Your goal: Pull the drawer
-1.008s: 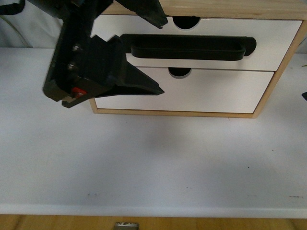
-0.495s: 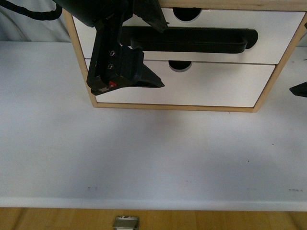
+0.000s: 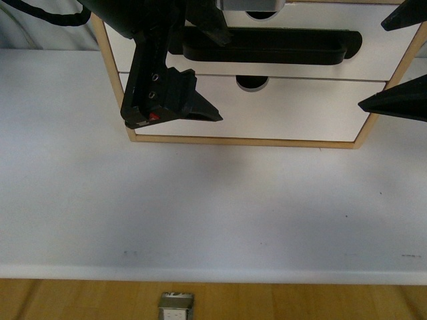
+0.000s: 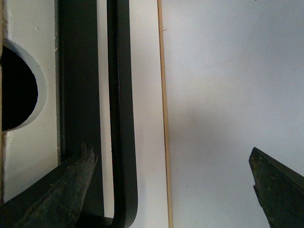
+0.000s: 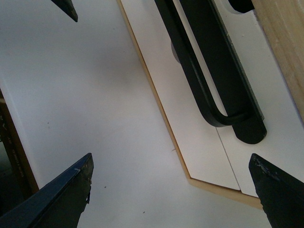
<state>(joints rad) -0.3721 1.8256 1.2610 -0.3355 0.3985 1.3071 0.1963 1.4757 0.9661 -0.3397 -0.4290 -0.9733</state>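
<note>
The drawer [image 3: 380, 57] is the upper white front in the wood-framed cabinet, and it carries a long black bar handle [image 3: 267, 47]. My left gripper [image 3: 225, 80] is open at the handle's left end, one finger above the bar and one below it. In the left wrist view the handle [image 4: 121, 95] runs between the fingers [image 4: 71, 190], beside the drawer's white front [image 4: 28, 19] and its dark notch [image 4: 16, 88]. My right gripper [image 3: 371, 65] is open by the cabinet's right side, apart from the handle. The right wrist view shows the handle [image 5: 209, 71] beyond the open right gripper [image 5: 171, 164].
Under the drawer sits a plain white drawer front [image 3: 300, 110] with no handle, inside the light wood frame [image 3: 247, 141]. The cabinet stands at the back of a white table [image 3: 200, 213]. A small metal piece [image 3: 175, 308] lies below the table's front edge.
My left gripper has moved up to the handle's left end and then held still. My right gripper has come into view from the right, beside the cabinet.
</note>
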